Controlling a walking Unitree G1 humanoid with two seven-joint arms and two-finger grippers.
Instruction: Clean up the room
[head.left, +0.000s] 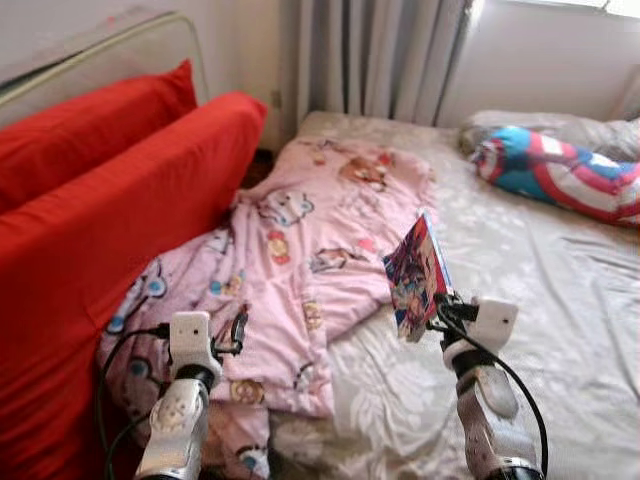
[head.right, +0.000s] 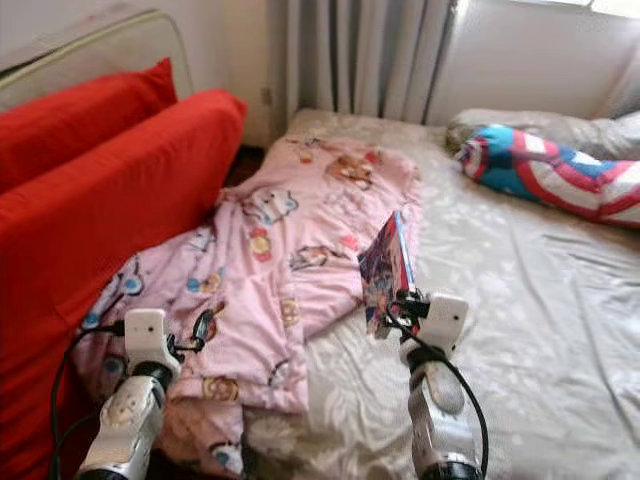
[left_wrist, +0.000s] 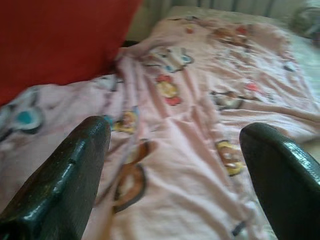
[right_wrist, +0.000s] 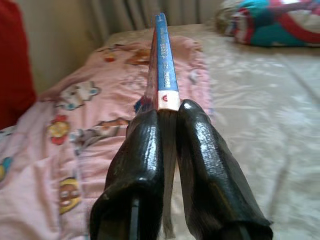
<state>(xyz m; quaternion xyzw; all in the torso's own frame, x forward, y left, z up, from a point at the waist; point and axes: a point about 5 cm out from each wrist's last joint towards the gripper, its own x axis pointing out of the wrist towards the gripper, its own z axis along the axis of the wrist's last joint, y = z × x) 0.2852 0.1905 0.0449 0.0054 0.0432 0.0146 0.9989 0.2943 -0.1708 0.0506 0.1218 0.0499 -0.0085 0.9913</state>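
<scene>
The right gripper (head.left: 432, 312) has its jaws clenched on the bottom edge of a thin book (head.left: 416, 276), which stands up on edge above them with its blue spine (right_wrist: 164, 55) running straight away from the fingers (right_wrist: 141, 150). The hold looks narrow: only a short strip of the book sits between the jaws, so a quick swing or turn could let it pivot, slide out, or fan its pages open, I judge. Below and just ahead of those jaws lies the pale bed sheet (head.left: 540, 300), soft and wrinkled, so a dropped book would land harmlessly but might slip into a fold.

The left gripper (head.left: 237, 330) hangs with jaws released, wide apart, over the crumpled pink cartoon blanket (head.left: 300, 250); dipping lower could snag the cloth.

Beside the left jaws stands a red cushion (head.left: 100, 230), with another behind it. Far beyond the right jaws rests a shield-patterned pillow (head.left: 565, 175), with grey curtains (head.left: 380, 60) past the bed's end
</scene>
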